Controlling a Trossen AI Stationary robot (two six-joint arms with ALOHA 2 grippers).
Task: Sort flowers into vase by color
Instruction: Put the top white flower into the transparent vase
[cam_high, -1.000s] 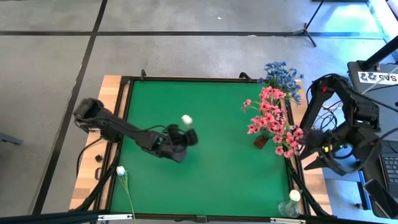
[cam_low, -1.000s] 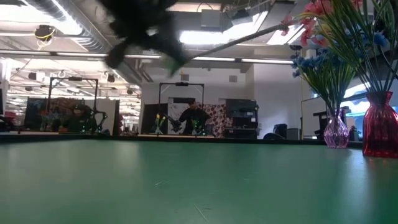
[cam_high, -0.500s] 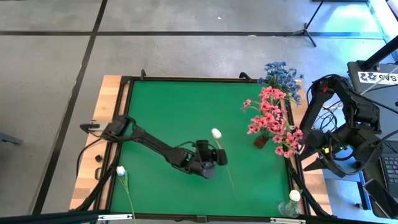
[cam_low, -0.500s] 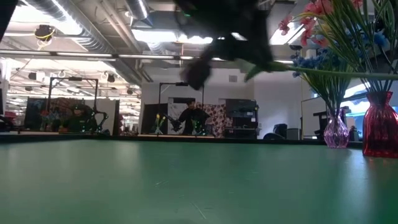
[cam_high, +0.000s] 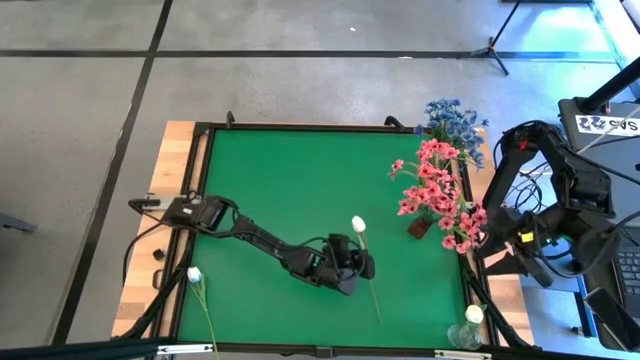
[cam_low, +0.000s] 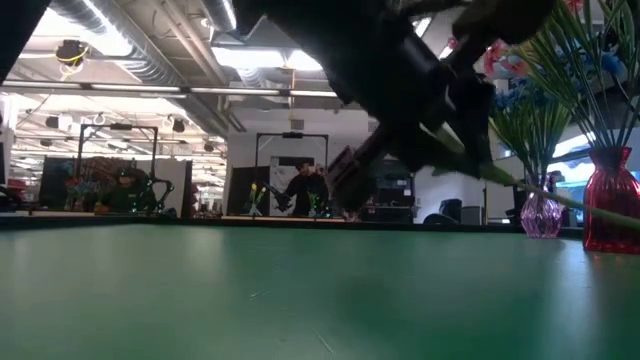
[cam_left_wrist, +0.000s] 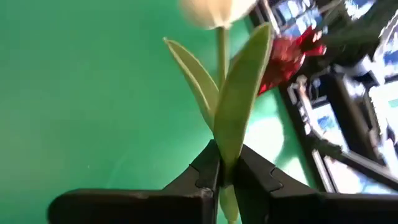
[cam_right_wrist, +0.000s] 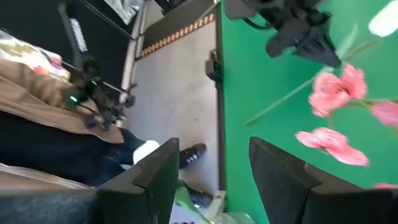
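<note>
My left gripper (cam_high: 363, 266) hovers over the green mat, right of its middle, shut on a white tulip-like flower (cam_high: 358, 224). The bud points toward the far edge, and the thin stem (cam_high: 376, 305) trails toward the near edge. The pink flowers (cam_high: 435, 190) stand in a red vase (cam_low: 611, 205) at the right edge. The blue flowers (cam_high: 455, 120) stand in a purple vase (cam_low: 541, 212) behind it. Another white flower (cam_high: 195, 276) lies at the mat's near left edge. My right gripper (cam_right_wrist: 214, 148) waits open beyond the table's right edge. My left gripper pinches the white flower's stem where the leaves start (cam_left_wrist: 225, 163) between its two fingers. The fingers (cam_left_wrist: 202, 177) come from the table's left, slanting down, and lie across the stem. The flower is lifted clear of the mat, its bud (cam_left_wrist: 214, 9) beyond the fingertips.
A clear glass vase (cam_high: 466, 332) holding a white bud stands at the near right corner. A raised dark rim (cam_high: 300, 127) frames the mat. The mat's left and far parts are bare. A person's leg and shoe (cam_right_wrist: 186, 152) show on the floor beside the table.
My left gripper has swept toward the table's right and near edges and come down lower, rolling as it went. It carries the white flower along, still clear of the mat, and its bud now points toward the far edge.
</note>
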